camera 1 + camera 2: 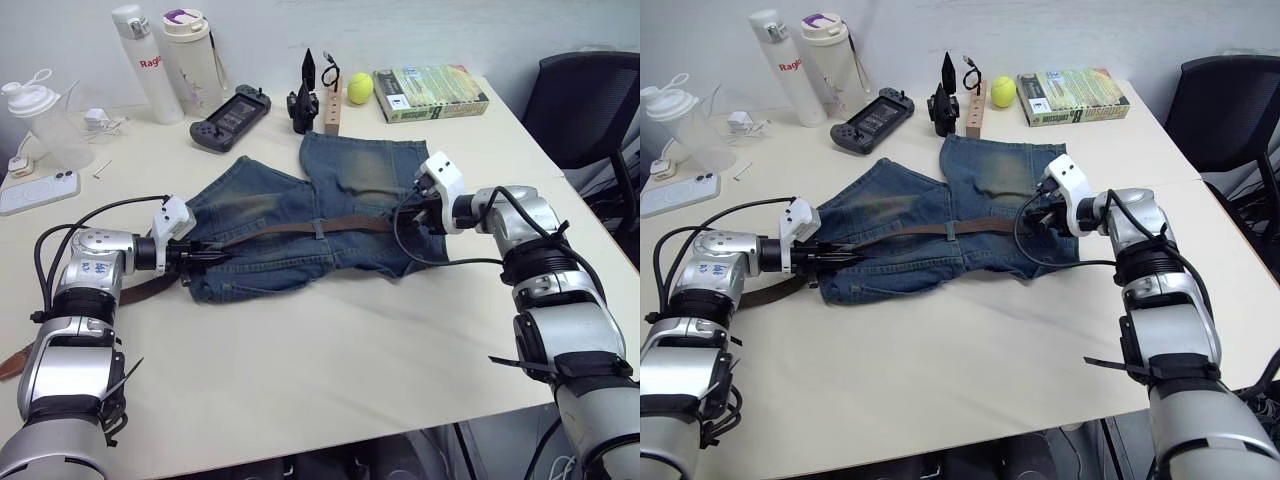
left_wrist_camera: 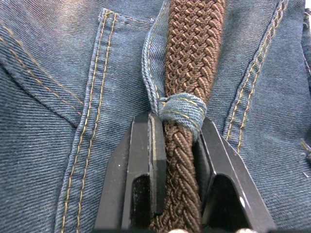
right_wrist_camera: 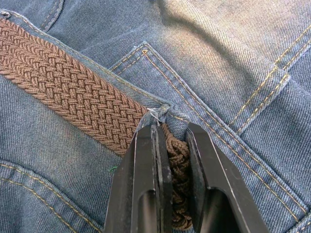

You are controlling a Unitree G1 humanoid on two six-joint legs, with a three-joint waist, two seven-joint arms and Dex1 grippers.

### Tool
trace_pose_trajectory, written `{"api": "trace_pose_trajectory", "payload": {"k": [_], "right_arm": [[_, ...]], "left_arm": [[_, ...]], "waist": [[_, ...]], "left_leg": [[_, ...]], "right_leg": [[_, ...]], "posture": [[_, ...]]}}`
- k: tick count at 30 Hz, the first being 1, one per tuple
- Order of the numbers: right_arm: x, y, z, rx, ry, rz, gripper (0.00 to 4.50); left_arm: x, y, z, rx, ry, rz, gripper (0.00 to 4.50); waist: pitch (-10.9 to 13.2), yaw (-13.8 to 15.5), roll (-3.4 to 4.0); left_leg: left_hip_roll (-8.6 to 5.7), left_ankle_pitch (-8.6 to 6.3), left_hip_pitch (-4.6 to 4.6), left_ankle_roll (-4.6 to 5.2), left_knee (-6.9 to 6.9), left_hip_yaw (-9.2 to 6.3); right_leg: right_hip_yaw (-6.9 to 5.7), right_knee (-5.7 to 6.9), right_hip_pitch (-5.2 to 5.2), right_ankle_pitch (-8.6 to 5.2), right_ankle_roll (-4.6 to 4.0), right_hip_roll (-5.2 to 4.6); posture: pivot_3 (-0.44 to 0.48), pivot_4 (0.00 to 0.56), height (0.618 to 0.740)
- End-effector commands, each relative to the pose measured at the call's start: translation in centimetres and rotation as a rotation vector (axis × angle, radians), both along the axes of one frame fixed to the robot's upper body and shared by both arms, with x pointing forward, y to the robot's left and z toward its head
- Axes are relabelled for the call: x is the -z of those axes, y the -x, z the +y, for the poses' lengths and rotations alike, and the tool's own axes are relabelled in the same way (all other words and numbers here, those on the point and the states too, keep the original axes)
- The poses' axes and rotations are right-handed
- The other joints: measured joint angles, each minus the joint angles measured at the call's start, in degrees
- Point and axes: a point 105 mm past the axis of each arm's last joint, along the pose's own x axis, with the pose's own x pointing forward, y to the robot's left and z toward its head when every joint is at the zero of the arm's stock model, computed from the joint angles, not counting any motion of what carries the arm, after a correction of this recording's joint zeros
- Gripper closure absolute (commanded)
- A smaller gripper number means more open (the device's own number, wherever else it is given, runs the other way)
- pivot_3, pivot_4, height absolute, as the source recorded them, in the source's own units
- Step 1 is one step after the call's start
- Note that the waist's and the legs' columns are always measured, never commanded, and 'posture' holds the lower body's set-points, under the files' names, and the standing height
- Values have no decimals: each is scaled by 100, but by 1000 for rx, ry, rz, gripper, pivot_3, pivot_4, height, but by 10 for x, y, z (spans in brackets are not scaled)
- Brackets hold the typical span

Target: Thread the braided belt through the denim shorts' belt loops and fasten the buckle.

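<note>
The denim shorts (image 1: 350, 170) lie flat in the middle of the table. The braided belt (image 1: 350, 222) runs along the waistband, under a belt loop (image 1: 318, 229) at the centre. My left gripper (image 1: 215, 257) is at the shorts' left end, shut on the belt (image 2: 192, 48) just before a belt loop (image 2: 182, 110). At the right end, my right gripper (image 1: 408, 208) is shut on the belt (image 3: 73, 92) where it comes out of another loop (image 3: 165, 114). The strap's free end trails past my left arm to a leather tip (image 1: 10, 362). The buckle is hidden.
Behind the shorts stand two bottles (image 1: 145, 60), a game controller (image 1: 230, 118), a wooden block with black tools (image 1: 330, 110), a yellow ball (image 1: 360, 88) and a book (image 1: 430, 92). A phone (image 1: 38, 190) and a shaker (image 1: 45, 125) sit far left. An office chair (image 1: 590, 100) is at the right.
</note>
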Motion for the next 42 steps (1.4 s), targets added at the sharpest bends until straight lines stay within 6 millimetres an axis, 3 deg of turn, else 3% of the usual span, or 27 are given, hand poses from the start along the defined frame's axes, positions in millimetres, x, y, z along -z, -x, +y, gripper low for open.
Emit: {"api": "trace_pose_trajectory", "payload": {"k": [1,5,8,11,13,17,22,24,28,34,39,42], "right_arm": [[-13,2,7,-56,-22,-64,4381],[-29,7,8,-84,-34,-138,4381],[-47,17,5,-89,-30,-273,4381],[-59,34,4,-98,-32,-423,4381],[-59,59,3,-136,3,-556,4381],[-40,112,8,-208,120,-756,4381],[7,164,8,-345,277,-835,4381],[20,173,8,-374,319,-836,4381],[41,181,7,-426,355,-756,4381],[50,187,-2,-471,371,-646,4381],[50,191,-4,-499,379,-608,1896],[61,205,-4,-569,409,-559,446]], "left_arm": [[0,0,-4,13,11,-13,4134],[-22,-4,-6,13,38,-138,4134],[-39,0,-6,22,-16,-349,4134],[-53,11,-9,9,-85,-586,4134],[-57,34,-13,9,-186,-836,4134],[-35,89,-15,68,-387,-1130,4134],[12,124,17,92,-569,-1147,4134],[25,128,27,116,-622,-1125,4134],[43,135,31,189,-639,-1086,4134],[43,134,27,226,-612,-1106,4134],[41,138,26,241,-578,-1110,1764],[49,153,29,295,-566,-1064,428]], "waist": [[0,0,0],[0,2,0],[0,7,0],[0,26,0],[0,32,0],[-2,33,-1],[-6,67,-8],[-6,80,-9],[-8,59,-11],[-8,50,-11],[-8,53,-11],[-8,51,-11]], "left_leg": [[0,0,0,0,1,-1],[0,0,-2,0,7,-3],[1,-1,-6,1,15,-10],[3,-2,-10,1,21,-29],[2,-3,-13,0,20,-31],[5,-14,6,-5,3,-31],[0,-9,35,-3,-17,-8],[-6,-19,88,3,-56,-1],[-5,-27,96,0,-58,-1],[-4,-26,102,2,-59,-1],[-5,-28,108,5,-55,-9],[-4,-28,108,5,-56,-13]], "right_leg": [[0,2,0,0,0,0],[0,7,0,0,0,-1],[-2,11,0,0,0,-4],[22,19,0,0,0,-11],[26,16,0,0,0,-9],[39,7,13,0,0,-40],[37,-40,39,0,0,-46],[40,-69,79,1,1,-55],[48,-66,78,1,0,-63],[35,-60,92,1,1,-67],[28,-66,103,1,1,-72],[22,-65,105,1,1,-72]], "posture": [[0,150,724],[0,150,724],[0,150,724],[0,150,724],[0,150,724],[0,150,724],[0,150,724],[0,150,724],[0,150,724],[0,150,724],[0,150,724],[0,150,724]]}}
